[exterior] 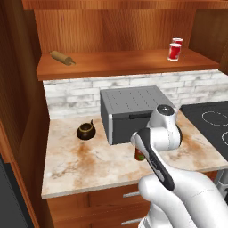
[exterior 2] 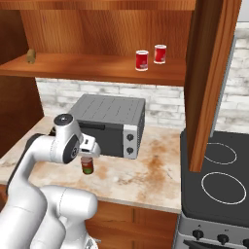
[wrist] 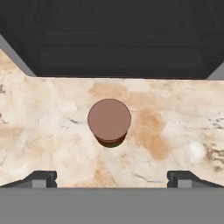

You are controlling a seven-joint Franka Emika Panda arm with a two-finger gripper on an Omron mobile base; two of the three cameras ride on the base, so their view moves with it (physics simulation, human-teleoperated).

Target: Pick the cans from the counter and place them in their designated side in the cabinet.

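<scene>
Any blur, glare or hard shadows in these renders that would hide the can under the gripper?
Hand view: sharp, even light, the brown-topped can centred between the open fingertips, no glare. Left base view: the arm hides most of the can. Right base view: its green label shows clearly, soft shading on the counter.

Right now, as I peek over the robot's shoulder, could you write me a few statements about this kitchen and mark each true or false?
1. Two red cans stand on the cabinet shelf. True.
2. The gripper is clamped on the brown can. False: its fingertips are spread wide, apart from the can.
3. The brown can stands on the counter before the toaster oven. True.
4. The dark pot sits on the stovetop. False: on the counter.
</scene>
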